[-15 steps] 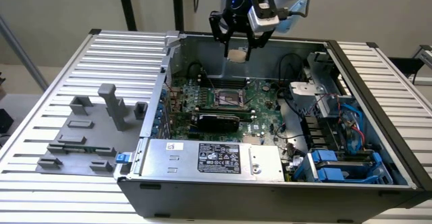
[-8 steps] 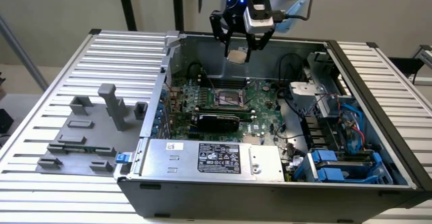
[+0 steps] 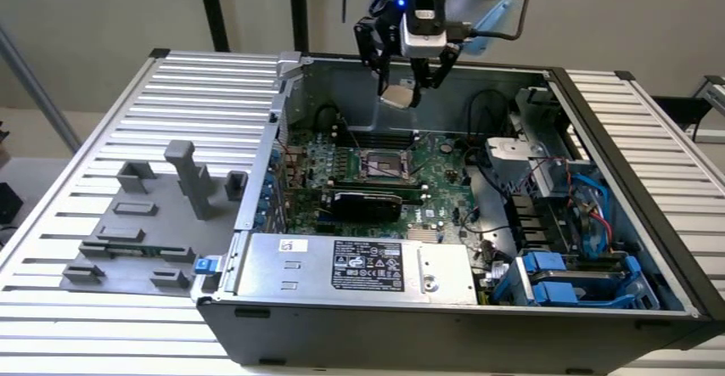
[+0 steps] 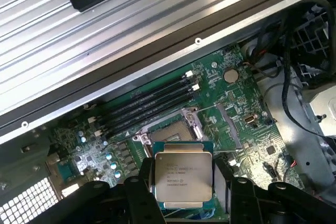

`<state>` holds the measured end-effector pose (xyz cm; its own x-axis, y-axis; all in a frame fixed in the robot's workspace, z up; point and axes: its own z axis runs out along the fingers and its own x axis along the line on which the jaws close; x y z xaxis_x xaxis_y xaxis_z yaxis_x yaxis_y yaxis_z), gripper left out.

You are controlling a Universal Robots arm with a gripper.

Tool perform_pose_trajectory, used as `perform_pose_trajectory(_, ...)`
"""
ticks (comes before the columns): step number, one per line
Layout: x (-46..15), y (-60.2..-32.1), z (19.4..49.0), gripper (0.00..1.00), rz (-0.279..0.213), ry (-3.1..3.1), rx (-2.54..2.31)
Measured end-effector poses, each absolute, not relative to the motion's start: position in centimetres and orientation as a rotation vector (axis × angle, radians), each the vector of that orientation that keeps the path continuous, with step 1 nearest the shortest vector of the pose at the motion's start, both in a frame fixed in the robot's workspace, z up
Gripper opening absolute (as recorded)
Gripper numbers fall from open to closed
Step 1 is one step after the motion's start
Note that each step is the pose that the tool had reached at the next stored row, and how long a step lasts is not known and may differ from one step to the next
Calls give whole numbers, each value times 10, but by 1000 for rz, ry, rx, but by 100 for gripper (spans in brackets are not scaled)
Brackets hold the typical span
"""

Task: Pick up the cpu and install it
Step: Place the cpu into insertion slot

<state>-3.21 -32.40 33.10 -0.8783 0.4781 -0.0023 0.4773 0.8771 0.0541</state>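
The cpu (image 4: pixel 183 178), a small square chip with a pale silver top, sits between my black fingers (image 4: pixel 145 182) with one pressed on each side. In the exterior view my gripper (image 3: pixel 401 94) hangs over the open computer case (image 3: pixel 453 325), shut on the cpu (image 3: pixel 396 96), well above the motherboard. The open cpu socket (image 3: pixel 383 165) lies below and slightly nearer in the exterior view. In the wrist view the socket (image 4: pixel 169 129) shows just past the chip's far edge.
A large silver labelled power supply box (image 3: pixel 356 266) fills the case's near side. Cables and blue drive bays (image 3: pixel 566 278) crowd the exterior view's right. Grey fixture blocks (image 3: pixel 159 215) stand on the slatted table at the exterior view's left. Memory slots (image 4: pixel 152 103) flank the socket.
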Motion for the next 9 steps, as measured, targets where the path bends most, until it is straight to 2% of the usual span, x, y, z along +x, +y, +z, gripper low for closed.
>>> perform_pose_trajectory(9, -32, -324, 328, 55, 79, 2952, 1013)
